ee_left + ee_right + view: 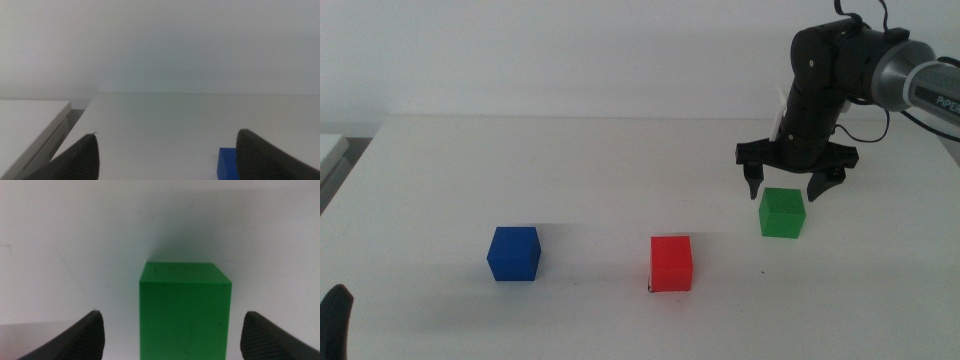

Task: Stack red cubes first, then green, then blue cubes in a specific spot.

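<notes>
Above green cube point(782, 213): right hand point(796, 189) spread wide, empty.

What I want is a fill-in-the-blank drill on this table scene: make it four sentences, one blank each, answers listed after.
1. The right gripper, jaws open, hovers just above the small matte ____ cube.
2. The small matte red cube sits on the white table between the green cube and the small matte ____ cube.
3. In the middle view, the waiting left gripper shows only at the picture's bottom ____ corner.
4. The number of cubes stacked on another cube is ____.

Missing words: green; blue; left; zero
</notes>
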Controlling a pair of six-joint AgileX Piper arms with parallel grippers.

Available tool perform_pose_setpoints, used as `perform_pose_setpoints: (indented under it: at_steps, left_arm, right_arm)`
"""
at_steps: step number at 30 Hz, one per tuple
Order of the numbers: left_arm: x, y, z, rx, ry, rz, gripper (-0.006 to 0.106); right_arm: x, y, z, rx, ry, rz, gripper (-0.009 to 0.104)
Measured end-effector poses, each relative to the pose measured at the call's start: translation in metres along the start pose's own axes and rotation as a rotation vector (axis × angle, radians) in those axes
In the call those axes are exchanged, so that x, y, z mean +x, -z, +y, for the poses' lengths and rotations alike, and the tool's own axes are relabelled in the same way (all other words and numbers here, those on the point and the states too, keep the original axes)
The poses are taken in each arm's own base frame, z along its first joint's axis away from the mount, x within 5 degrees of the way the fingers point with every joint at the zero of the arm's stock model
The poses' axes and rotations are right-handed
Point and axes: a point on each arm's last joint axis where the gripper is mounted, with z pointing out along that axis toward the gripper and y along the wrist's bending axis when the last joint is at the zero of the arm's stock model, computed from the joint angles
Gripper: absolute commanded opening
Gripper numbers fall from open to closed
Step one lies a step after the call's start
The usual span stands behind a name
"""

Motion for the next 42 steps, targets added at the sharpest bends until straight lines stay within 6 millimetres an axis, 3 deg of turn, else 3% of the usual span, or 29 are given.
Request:
perform_pose_setpoints:
  at_steps: [17,26,28,29,33,35,38,42]
  left_arm:
    - [0.0,0.0,0.0,0.0,0.0,0.0,0.092]
    - [0.0,0.0,0.0,0.0,0.0,0.0,0.092]
    - [0.0,0.0,0.0,0.0,0.0,0.0,0.092]
    - [0.0,0.0,0.0,0.0,0.0,0.0,0.092]
    - [0.0,0.0,0.0,0.0,0.0,0.0,0.092]
    - [0.0,0.0,0.0,0.0,0.0,0.0,0.092]
    - [0.0,0.0,0.0,0.0,0.0,0.0,0.092]
    - [0.0,0.0,0.0,0.0,0.0,0.0,0.092]
  right_arm:
    - [0.005,-0.035,-0.003,0.025,-0.015,0.072,0.093]
    - [0.003,-0.036,-0.002,0.014,-0.022,0.045,0.092]
    - [0.002,-0.036,-0.002,0.013,-0.024,0.043,0.073]
    - [0.002,-0.036,-0.002,0.013,-0.024,0.043,0.057]
    - [0.002,-0.036,-0.002,0.013,-0.039,0.043,0.029]
    - [0.003,-0.036,-0.002,0.015,-0.042,0.047,0.023]
    - [0.003,-0.034,-0.003,0.016,-0.044,0.048,0.024]
    - [0.006,-0.006,0.001,0.0,-0.044,0.003,0.024]
